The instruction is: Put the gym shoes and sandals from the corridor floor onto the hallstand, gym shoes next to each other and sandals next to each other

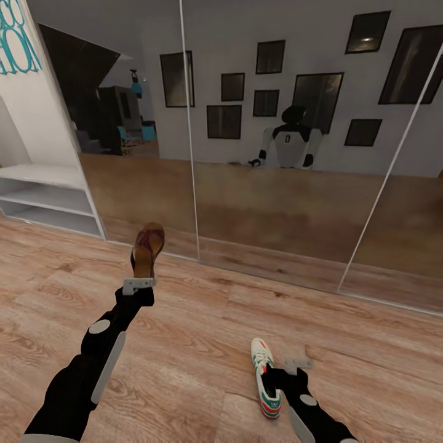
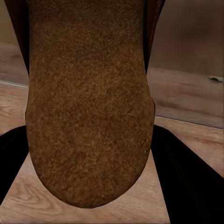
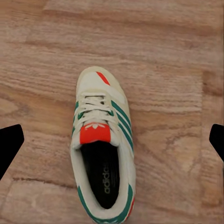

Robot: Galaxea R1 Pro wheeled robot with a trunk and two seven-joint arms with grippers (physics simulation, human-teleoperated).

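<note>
A brown sandal (image 1: 148,247) is held up off the corridor floor (image 1: 203,332), with my left gripper (image 1: 140,278) shut on its heel end. In the left wrist view its grainy brown sole (image 2: 88,116) stands close between the dark fingers (image 2: 191,186). One white gym shoe (image 1: 261,358) with green stripes and a red tongue lies on the floor at lower right. My right gripper (image 1: 284,373) hovers over its heel end, open. The right wrist view has the gym shoe (image 3: 100,140) lying upright on its sole between the wide-apart fingertips (image 3: 10,142). The hallstand (image 1: 49,197) stands at far left.
A mirrored sliding-door wall (image 1: 264,184) runs across the back, reflecting the robot and dark picture frames. Its bottom rail (image 1: 271,271) meets the floor just beyond the sandal. Wood-plank floor stretches between the arms and toward the hallstand's two low open shelves.
</note>
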